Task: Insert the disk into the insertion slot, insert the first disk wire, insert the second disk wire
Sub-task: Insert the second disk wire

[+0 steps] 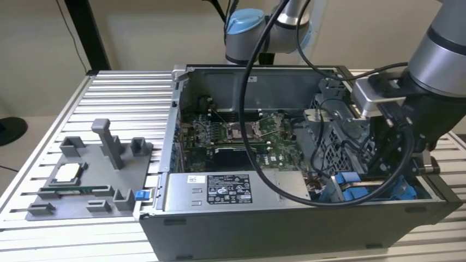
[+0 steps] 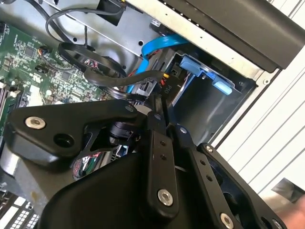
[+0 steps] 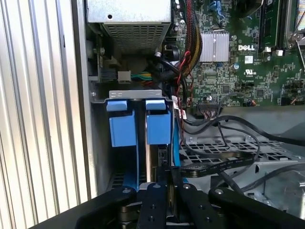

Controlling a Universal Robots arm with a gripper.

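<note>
The disk stands on edge inside the insertion slot (image 3: 136,95) of the grey drive cage (image 1: 336,148), at the case's front corner on the exterior view's right. Its blue frame tab (image 3: 158,127) shows beside a second blue tab (image 3: 122,129). My gripper (image 3: 165,172) reaches down into the cage, its black fingers (image 2: 156,143) pressed together on a black wire plug (image 2: 148,88) with red and yellow leads, right at the disk's end. A flat blue cable (image 2: 162,45) runs close by the plug. The plug's seating is hidden by my fingers.
A silver power-supply box (image 1: 233,191) lies along the case's front wall. The green motherboard (image 1: 240,136) fills the case floor, and black cables (image 3: 224,143) loop over the cage. A grey fixture tray (image 1: 87,174) with upright posts sits on the slatted table on the exterior view's left.
</note>
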